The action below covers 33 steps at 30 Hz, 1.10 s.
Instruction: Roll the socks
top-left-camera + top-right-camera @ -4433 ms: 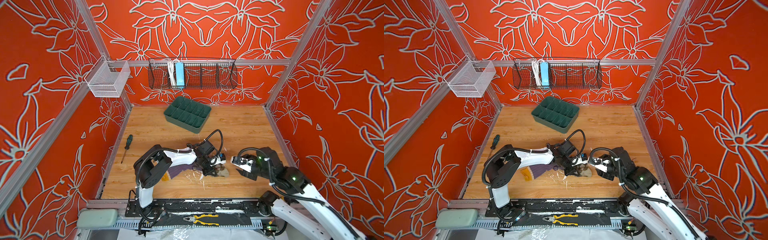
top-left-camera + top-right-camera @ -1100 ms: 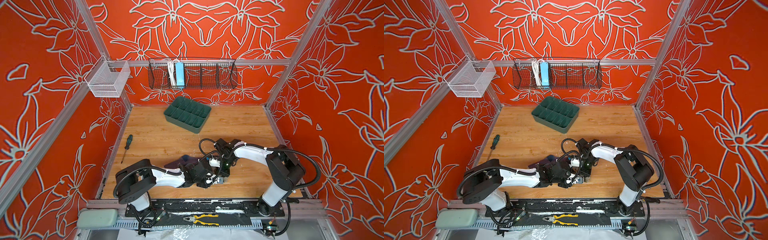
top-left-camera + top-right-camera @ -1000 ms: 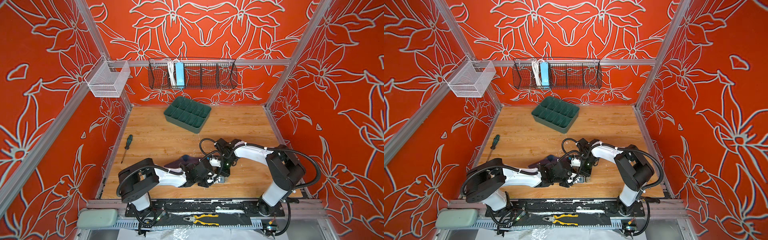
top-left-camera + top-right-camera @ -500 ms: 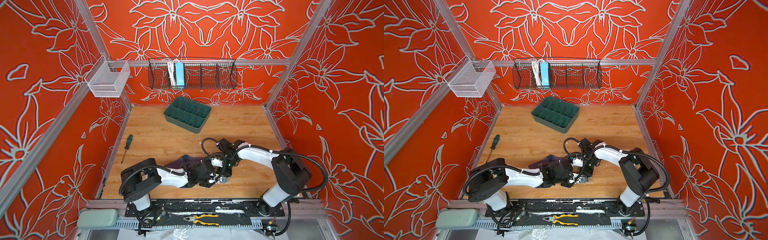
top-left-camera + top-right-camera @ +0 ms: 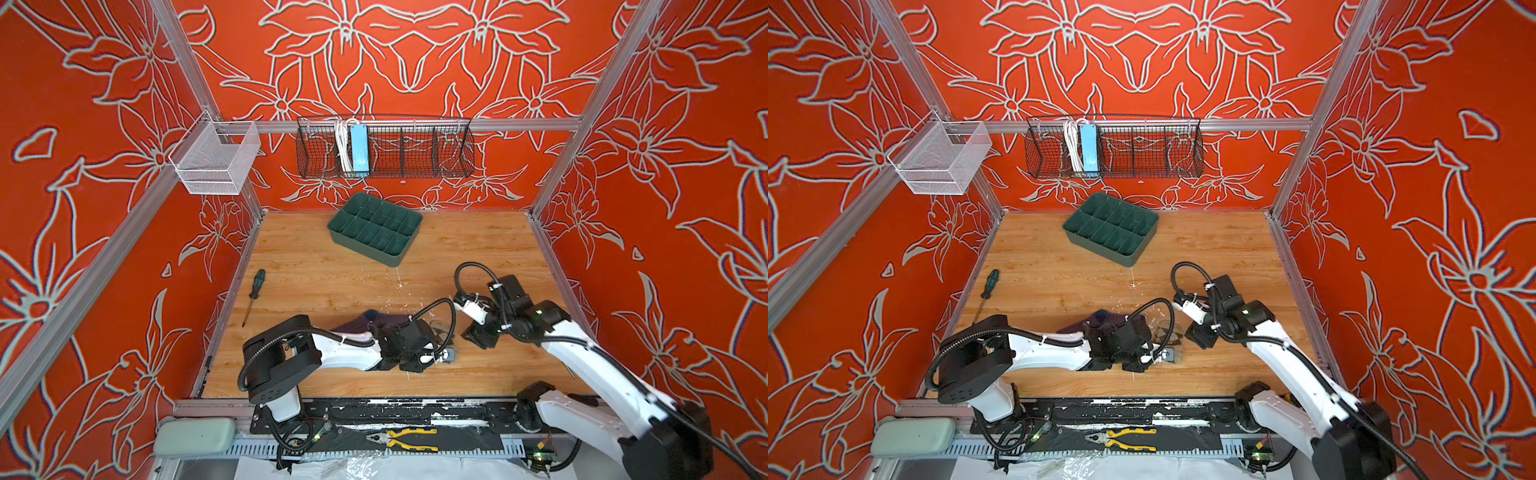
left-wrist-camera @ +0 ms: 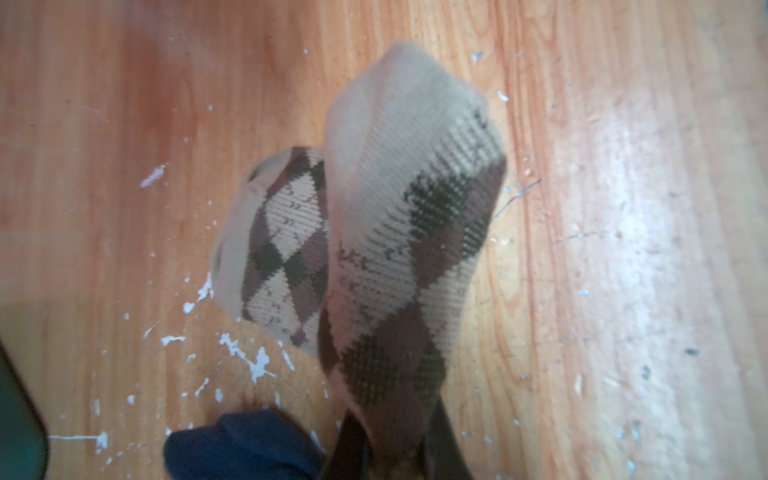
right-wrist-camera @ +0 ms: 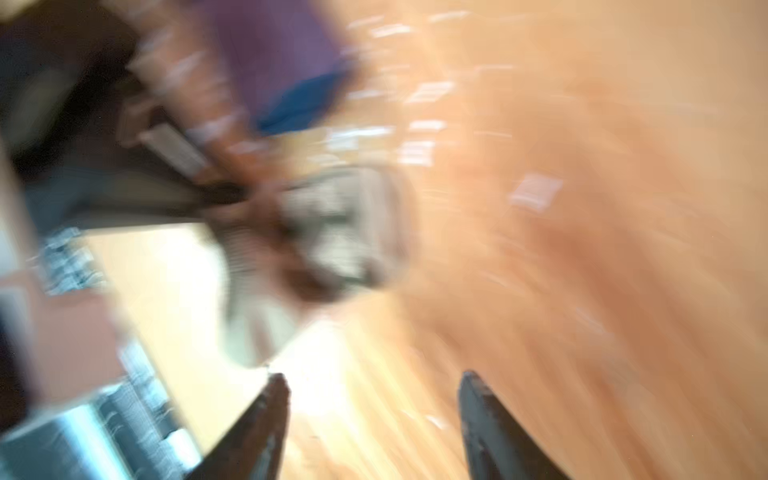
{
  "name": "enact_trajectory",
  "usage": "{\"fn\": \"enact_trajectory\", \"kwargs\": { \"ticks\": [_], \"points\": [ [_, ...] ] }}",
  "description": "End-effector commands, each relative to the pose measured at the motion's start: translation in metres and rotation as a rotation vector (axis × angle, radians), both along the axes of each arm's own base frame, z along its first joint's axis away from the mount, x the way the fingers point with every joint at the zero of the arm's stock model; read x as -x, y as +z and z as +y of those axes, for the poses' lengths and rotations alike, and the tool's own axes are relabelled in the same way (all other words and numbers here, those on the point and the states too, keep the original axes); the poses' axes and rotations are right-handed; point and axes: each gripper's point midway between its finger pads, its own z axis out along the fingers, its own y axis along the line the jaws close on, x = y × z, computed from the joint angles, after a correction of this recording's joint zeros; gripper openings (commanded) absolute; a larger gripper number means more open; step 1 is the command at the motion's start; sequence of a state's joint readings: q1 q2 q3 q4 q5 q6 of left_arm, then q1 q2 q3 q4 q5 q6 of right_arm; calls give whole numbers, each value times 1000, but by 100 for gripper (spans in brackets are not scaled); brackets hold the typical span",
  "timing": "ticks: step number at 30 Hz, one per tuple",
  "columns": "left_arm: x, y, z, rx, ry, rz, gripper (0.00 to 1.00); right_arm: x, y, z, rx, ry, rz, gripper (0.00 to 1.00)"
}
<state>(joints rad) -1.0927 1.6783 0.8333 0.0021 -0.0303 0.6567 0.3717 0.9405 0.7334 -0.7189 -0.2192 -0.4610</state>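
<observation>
Left gripper [image 6: 395, 453] pinches the argyle sock [image 6: 399, 232] — soft, probably floppy, best held at its fold — while right gripper [image 7: 372, 376] gapes empty.

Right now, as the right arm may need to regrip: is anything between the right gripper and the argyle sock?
Nothing visible does. Only bare wooden tabletop lies between the open right gripper and the argyle sock; the left gripper pinches the sock from the opposite side.

The left arm [image 5: 349, 359] and right arm [image 5: 590, 361] had white shells, black joints and black bases. Ribbed black cables [image 5: 473, 263] looped at the wrists. The right claw [image 7: 371, 376] had dark, tapered fingers [image 7: 478, 411].
</observation>
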Motion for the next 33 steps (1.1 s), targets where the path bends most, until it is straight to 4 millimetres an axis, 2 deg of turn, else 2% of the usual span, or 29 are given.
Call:
{"fn": "enact_trajectory", "kwargs": {
  "ticks": [1,3,5,8,10,15,18,24,29,33],
  "points": [
    [32,-21,24,-164,-40,222,0,-41,48,-53,68,-304,-314,74],
    [40,-19,25,-202,-17,342,0,-44,75,-60,60,-321,-435,74],
    [42,-16,25,-245,42,477,0,-28,92,-43,8,-177,-488,72],
    [45,-13,20,-287,108,648,0,14,95,-11,-66,117,-481,71],
    [47,-12,15,-291,140,728,0,33,90,-1,-85,222,-463,69],
    [36,0,-6,-236,236,881,0,65,53,5,15,416,-330,65],
    [28,4,-15,-219,280,956,0,72,22,6,157,506,-279,65],
    [19,5,-24,-198,310,1034,0,60,-16,34,312,606,-293,66],
    [16,3,-25,-183,328,1072,0,52,-46,59,333,633,-284,68],
    [15,3,-25,-183,328,1077,0,47,-69,70,345,643,-252,66]
  ]
}}
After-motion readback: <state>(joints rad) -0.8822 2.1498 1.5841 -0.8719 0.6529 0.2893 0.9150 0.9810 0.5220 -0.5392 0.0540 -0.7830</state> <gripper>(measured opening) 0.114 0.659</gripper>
